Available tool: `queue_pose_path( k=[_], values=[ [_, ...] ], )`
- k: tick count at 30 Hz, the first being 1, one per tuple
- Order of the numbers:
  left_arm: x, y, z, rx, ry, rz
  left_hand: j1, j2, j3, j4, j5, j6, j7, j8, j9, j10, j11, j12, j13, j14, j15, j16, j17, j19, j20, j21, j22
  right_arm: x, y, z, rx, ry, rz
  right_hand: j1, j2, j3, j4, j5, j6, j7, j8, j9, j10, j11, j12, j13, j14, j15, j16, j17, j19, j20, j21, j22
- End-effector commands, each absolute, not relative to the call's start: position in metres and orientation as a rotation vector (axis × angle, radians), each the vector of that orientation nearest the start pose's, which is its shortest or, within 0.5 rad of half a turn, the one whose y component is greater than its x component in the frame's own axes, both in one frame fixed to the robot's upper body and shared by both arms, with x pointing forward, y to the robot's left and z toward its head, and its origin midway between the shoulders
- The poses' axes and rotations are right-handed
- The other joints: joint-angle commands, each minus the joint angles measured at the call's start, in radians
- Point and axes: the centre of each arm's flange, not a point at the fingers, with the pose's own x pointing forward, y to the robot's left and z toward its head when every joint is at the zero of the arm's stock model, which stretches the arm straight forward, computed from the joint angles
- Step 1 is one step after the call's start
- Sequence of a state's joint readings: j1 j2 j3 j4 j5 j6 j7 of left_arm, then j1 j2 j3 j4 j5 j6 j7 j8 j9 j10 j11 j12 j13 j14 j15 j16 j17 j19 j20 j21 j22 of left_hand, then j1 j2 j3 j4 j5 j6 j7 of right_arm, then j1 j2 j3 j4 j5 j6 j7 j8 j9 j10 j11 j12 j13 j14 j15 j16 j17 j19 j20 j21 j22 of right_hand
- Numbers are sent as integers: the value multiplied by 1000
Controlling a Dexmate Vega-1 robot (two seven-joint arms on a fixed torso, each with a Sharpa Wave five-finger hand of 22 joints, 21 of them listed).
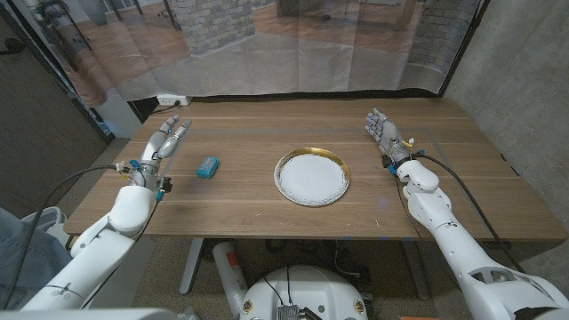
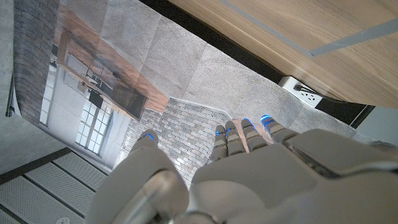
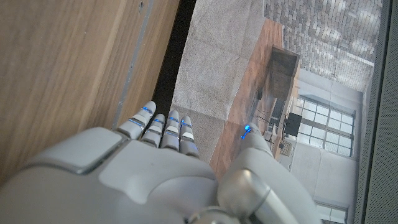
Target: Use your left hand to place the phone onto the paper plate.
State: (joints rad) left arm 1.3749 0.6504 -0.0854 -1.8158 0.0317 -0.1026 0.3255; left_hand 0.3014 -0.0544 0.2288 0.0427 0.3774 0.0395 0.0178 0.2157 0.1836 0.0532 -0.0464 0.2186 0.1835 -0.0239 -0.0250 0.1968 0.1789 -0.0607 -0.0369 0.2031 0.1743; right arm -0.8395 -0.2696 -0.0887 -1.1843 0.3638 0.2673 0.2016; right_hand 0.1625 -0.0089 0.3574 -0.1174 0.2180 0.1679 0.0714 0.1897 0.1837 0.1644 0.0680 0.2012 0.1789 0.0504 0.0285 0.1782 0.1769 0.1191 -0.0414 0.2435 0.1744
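A small blue phone (image 1: pixel 208 166) lies on the wooden table, left of the middle. The white paper plate (image 1: pixel 311 177) with a gold rim sits at the table's centre, with nothing on it. My left hand (image 1: pixel 166 139) is raised to the left of the phone, a short way from it, with its fingers stretched out and holding nothing; the left wrist view shows the left hand (image 2: pixel 249 168) from behind, fingers straight. Far right of the plate, my right hand (image 1: pixel 383 131) stands with fingers extended and nothing in it; the right hand (image 3: pixel 161 162) also looks spread from behind.
A grey curtain hangs behind the table's far edge (image 1: pixel 302 96). A white power strip (image 1: pixel 172 100) sits just past the far left corner. Bare wood lies between the phone and the plate.
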Motion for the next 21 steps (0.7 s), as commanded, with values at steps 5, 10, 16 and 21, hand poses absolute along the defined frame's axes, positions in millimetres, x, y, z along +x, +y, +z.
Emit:
queue_pose_path(
  k=[5, 10, 16, 21],
  values=[
    [501, 398, -42, 764, -660, 402, 20, 3, 5, -7, 7, 21, -4, 7, 5, 14, -7, 6, 6, 13, 0, 4, 4, 5, -19, 4, 4, 667, -295, -30, 16, -621, 180, 7, 5, -3, -3, 0, 7, 0, 5, 4, 7, -4, 4, 1, 4, 0, 7, 4, 9, -19, -6, 5],
    [497, 396, -38, 833, -654, 437, 25, 5, 6, -9, 9, 25, -6, 8, 5, 18, -7, 6, 6, 18, -3, 5, 4, 7, -16, 4, 3, 668, -294, -29, 24, -623, 188, 7, 5, -3, -3, 0, 7, -1, 5, 4, 7, -2, 4, 1, 5, 0, 7, 4, 9, -19, -8, 5],
    [494, 395, -36, 885, -643, 450, 32, 7, 8, -12, 11, 25, -7, 7, 5, 20, -4, 6, 6, 21, -3, 5, 4, 10, -14, 4, 3, 668, -294, -31, 27, -623, 186, 7, 5, -3, -3, 0, 7, -2, 5, 4, 7, -2, 4, 1, 5, 0, 7, 4, 10, -19, -9, 5],
    [493, 393, -36, 931, -632, 468, 40, 9, 10, -16, 13, 23, -10, 5, 5, 20, -4, 5, 6, 25, -1, 5, 4, 11, -10, 4, 3, 668, -295, -32, 31, -621, 183, 7, 6, -4, -3, 0, 7, -2, 5, 4, 7, -3, 4, 2, 5, 0, 7, 4, 11, -18, -10, 5]
  ],
)
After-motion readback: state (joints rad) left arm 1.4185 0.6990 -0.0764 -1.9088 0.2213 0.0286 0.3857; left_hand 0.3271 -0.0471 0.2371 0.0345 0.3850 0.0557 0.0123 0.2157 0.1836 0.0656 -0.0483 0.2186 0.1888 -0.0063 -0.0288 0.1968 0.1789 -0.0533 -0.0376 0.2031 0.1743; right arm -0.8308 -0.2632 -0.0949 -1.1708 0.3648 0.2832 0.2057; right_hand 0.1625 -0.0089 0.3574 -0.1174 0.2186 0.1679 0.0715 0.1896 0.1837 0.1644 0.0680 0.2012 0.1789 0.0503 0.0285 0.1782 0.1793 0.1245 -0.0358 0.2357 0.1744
